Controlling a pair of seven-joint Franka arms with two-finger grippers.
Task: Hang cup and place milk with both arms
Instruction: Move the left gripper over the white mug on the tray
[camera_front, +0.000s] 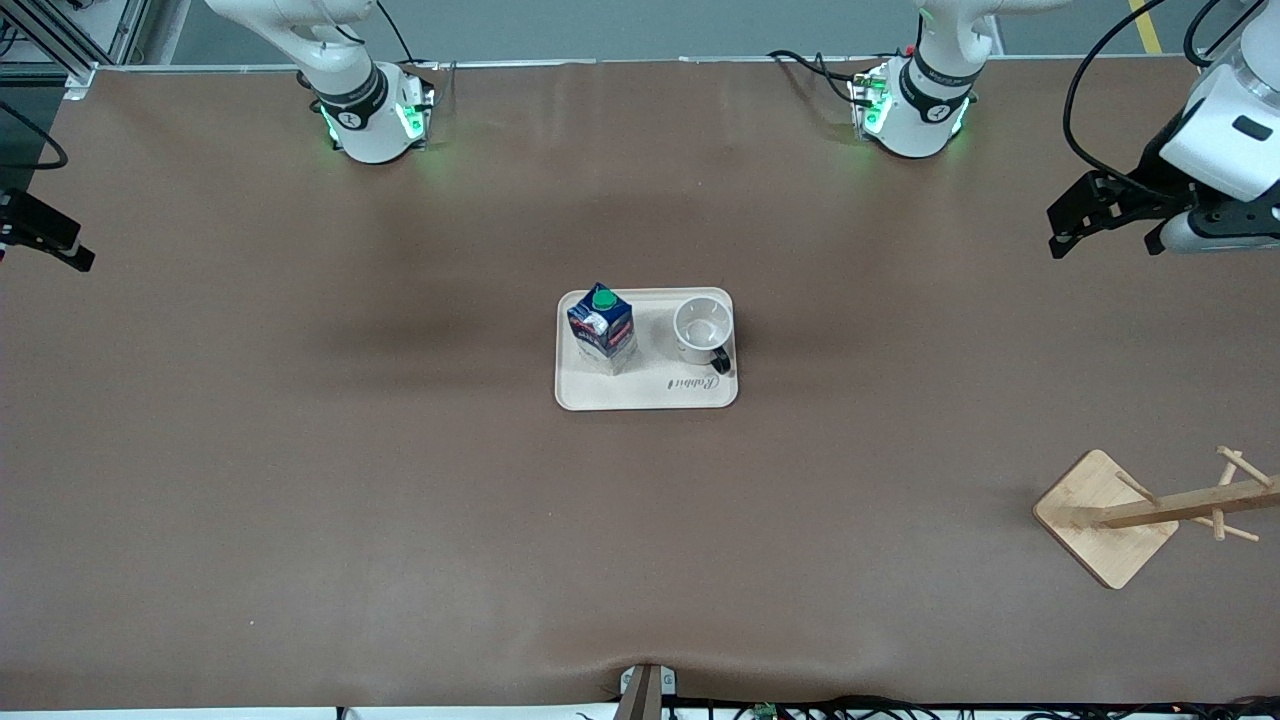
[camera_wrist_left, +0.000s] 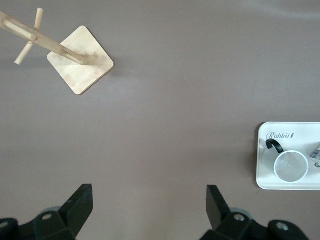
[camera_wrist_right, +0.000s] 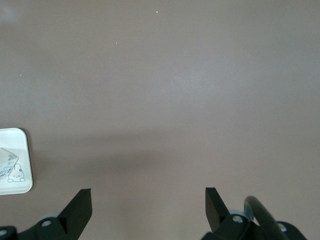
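Cup (camera_front: 703, 327) and milk (camera_front: 602, 325) stand side by side on a tray (camera_front: 645, 392) at frame centre, the cup toward the wide-open left gripper (camera_front: 1065, 232) at right edge; right gripper (camera_wrist_right: 148, 200) likewise gapes.

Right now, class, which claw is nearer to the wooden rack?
Left. The left claw hangs over the table at the wooden rack's end; the right claw is at the other end.

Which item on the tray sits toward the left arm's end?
The cup, white with a black handle; the milk stands beside it on the tray, toward the right arm's end.
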